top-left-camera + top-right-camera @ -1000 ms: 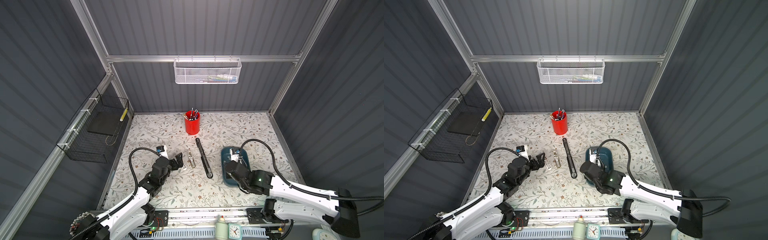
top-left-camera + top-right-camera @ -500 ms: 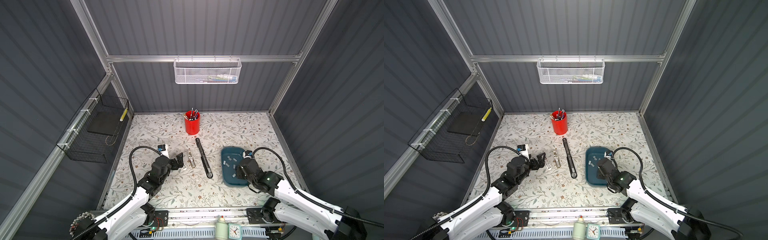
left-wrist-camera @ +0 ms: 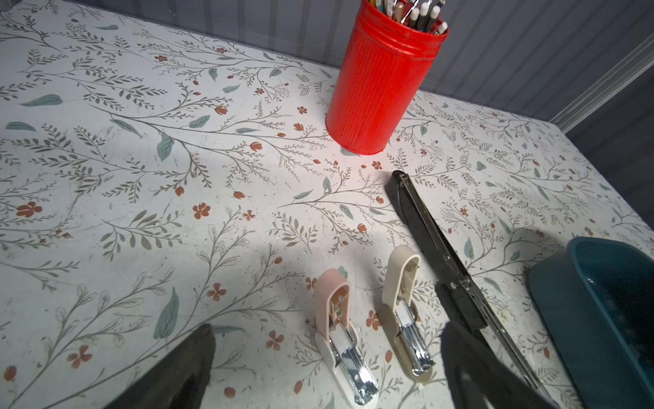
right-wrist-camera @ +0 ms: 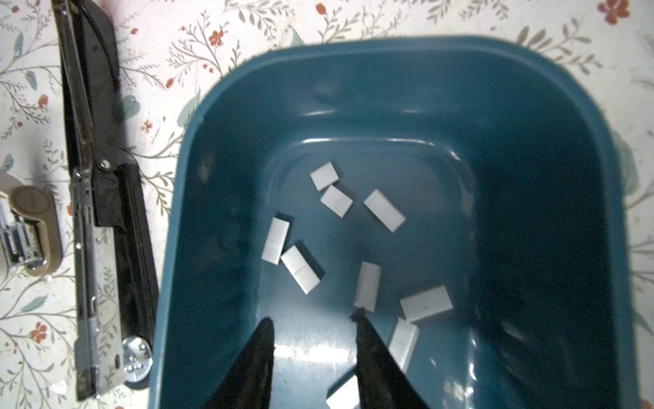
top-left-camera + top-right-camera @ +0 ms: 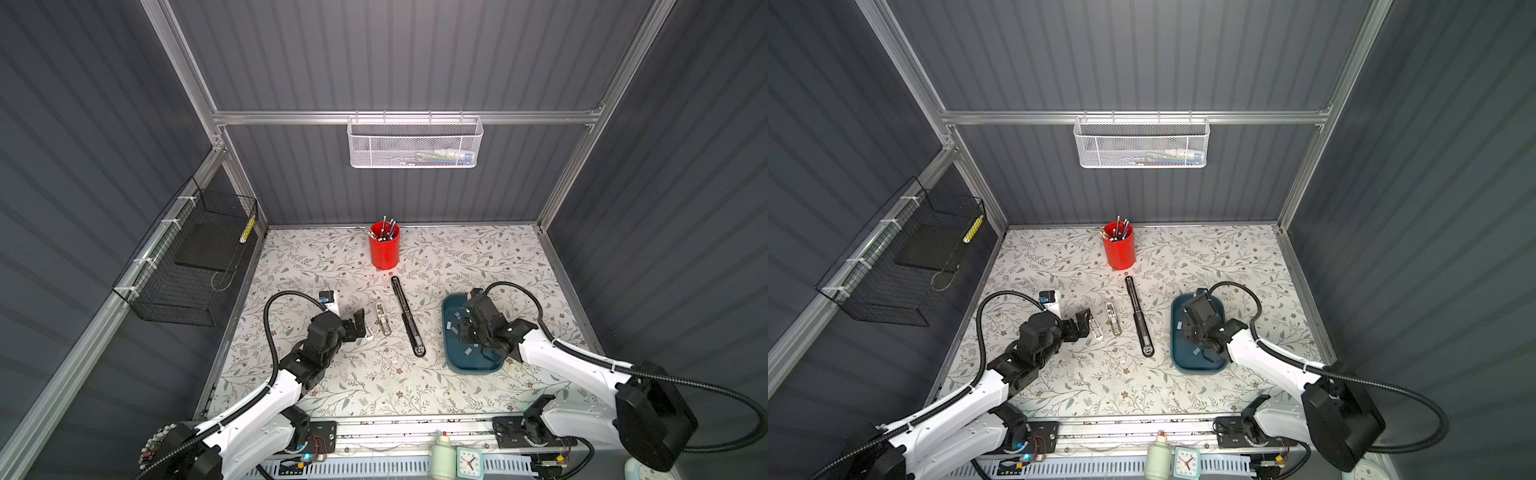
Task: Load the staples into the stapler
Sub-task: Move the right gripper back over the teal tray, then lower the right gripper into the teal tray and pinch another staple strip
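Right gripper, half-open and empty, hangs over staples in teal tray; left gripper gapes by 2 staplers.

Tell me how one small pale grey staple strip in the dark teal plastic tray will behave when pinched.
Lying flat and thin, a small pale grey staple strip is probably light and stiff, yet hard to get under. The floor of the dark teal plastic tray looks glossy, so it may skid when nudged.

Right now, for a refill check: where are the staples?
In both top views, the staples lie in the teal tray at right, beside the long black stapler, under the right gripper.
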Motion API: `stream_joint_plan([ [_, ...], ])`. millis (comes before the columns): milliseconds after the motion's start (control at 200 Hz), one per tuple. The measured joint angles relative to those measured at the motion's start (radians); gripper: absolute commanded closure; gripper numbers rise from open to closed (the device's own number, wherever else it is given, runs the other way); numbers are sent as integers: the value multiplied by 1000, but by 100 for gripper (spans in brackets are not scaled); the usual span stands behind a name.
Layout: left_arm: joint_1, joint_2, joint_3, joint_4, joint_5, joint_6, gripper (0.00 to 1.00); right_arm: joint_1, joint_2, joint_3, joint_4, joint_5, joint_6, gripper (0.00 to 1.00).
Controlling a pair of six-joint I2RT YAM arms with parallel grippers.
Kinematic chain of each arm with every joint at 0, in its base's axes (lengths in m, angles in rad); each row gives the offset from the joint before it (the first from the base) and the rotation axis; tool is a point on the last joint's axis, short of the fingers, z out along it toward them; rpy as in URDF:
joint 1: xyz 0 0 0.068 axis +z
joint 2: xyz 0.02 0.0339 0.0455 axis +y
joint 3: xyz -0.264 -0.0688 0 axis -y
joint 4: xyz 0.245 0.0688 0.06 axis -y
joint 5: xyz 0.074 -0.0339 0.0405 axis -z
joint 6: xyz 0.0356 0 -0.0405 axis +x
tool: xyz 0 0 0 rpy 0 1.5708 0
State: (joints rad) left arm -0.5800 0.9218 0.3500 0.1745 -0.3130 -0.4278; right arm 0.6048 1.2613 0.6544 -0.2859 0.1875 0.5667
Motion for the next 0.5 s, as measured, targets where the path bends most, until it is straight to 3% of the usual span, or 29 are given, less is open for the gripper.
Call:
stream_joint_plan([
  [500,0,6,7,-6,-28,18,0,-8,279,89,32,-22,-59,63],
])
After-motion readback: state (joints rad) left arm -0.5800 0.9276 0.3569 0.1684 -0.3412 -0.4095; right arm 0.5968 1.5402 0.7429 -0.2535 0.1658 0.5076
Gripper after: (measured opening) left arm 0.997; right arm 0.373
